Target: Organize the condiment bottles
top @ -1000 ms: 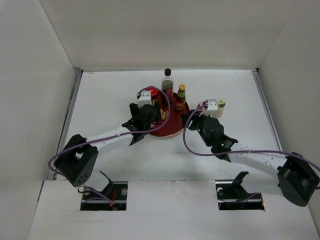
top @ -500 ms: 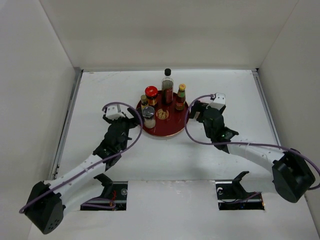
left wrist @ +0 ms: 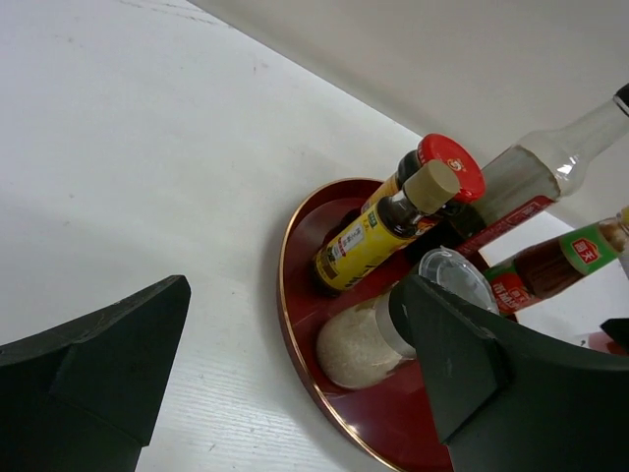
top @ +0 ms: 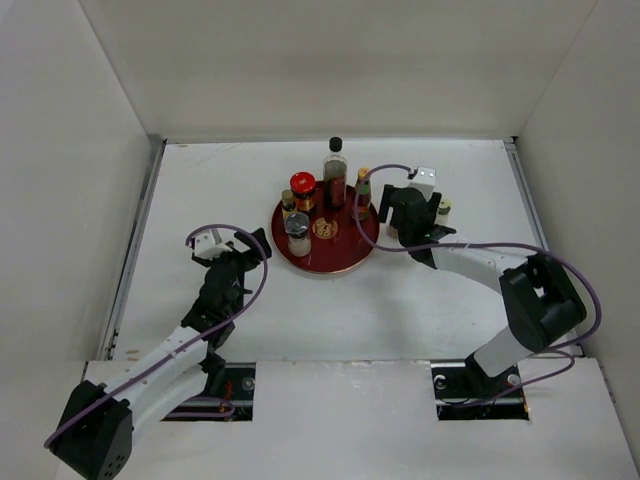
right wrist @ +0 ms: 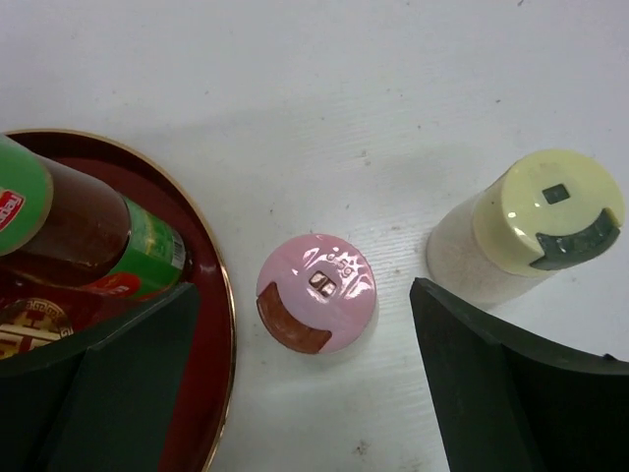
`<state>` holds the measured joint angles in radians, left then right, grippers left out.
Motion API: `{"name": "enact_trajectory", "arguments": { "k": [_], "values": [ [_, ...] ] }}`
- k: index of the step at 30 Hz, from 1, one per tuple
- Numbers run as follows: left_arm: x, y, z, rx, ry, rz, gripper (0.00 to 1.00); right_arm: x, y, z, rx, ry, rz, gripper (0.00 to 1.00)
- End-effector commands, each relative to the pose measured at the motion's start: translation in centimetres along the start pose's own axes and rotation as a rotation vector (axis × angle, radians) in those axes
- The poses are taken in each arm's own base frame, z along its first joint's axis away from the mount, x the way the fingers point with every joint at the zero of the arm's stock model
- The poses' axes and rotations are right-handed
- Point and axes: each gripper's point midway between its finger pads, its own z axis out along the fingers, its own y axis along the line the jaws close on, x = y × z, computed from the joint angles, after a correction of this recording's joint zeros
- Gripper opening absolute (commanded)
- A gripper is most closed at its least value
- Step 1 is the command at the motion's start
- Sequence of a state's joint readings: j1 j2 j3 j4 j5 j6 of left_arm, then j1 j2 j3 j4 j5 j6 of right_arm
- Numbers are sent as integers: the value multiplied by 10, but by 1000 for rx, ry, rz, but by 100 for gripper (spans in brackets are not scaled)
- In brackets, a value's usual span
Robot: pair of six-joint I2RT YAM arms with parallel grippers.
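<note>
The left claw has pulled back from the red tray. It is wide and holds nothing. The grey-capped shaker now stands on the tray with four other bottles. The right claw has moved over the pink-capped shaker, wide and empty too. The pink one and the cream shaker stand on the tabletop beside the tray, so I think two are left to put in.

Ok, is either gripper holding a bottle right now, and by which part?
Nothing is held. The left gripper is open, short of the tray. The right gripper is open, the pink-capped shaker untouched between its fingers.
</note>
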<state>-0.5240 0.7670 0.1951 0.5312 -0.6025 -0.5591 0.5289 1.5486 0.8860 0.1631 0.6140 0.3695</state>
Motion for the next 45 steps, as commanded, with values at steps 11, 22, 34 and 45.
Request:
{"name": "enact_trajectory", "arguments": {
  "k": [11, 22, 34, 45],
  "values": [
    [-4, -11, 8, 39, -21, -54, 92, -19, -8, 7, 28, -45, 41, 51],
    [-9, -6, 7, 19, -44, -69, 100, -22, 90, -96, -313, -65, 2, 52],
    [-13, 0, 7, 2, -55, -66, 100, -31, 197, -50, -443, -142, -16, 53],
    [-16, -1, 6, 10, -62, -71, 100, -12, 200, -25, -406, -105, -54, 78]
  ]
}}
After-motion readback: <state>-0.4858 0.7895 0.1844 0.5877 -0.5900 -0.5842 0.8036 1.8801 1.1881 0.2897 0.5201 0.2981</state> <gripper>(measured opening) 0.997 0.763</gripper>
